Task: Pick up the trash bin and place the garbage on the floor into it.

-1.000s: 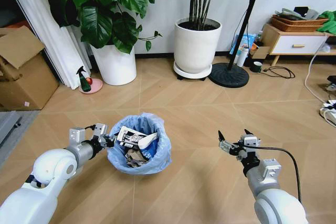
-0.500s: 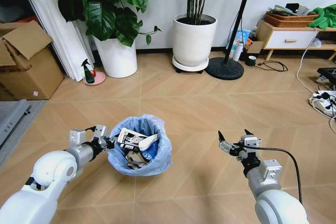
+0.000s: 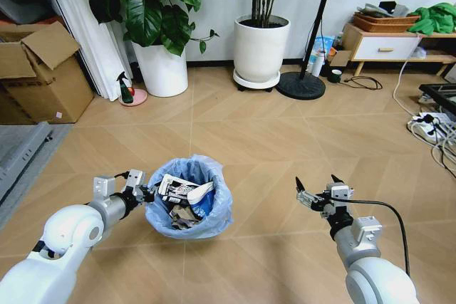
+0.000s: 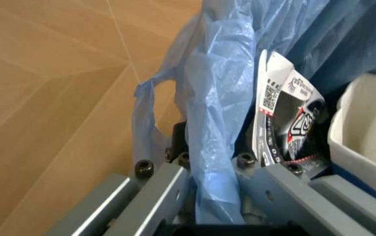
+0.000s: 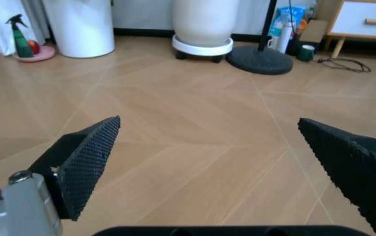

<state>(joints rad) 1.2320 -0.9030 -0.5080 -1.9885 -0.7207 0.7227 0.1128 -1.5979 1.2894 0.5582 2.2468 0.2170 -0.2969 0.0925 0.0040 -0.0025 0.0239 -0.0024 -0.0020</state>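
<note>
The left claw (image 3: 147, 191) is pinching the trash bin (image 3: 189, 206) rim at nine o'clock (bag included); plastic could slip, tipping the garbage (image 3: 184, 191). The right claw (image 3: 316, 189) is gaping empty.

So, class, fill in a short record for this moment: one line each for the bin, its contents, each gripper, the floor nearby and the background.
Bin: trash bin with light-blue bag over its rim, held at the robot's left front
Contents: garbage inside, printed packets, a white piece, crumpled brown paper
Left gripper: left gripper shut on the bin's bagged rim
Right gripper: right gripper open, holding nothing, above bare floor
Background: two white plant pots, fan base, green spray bottle, cardboard box
</note>
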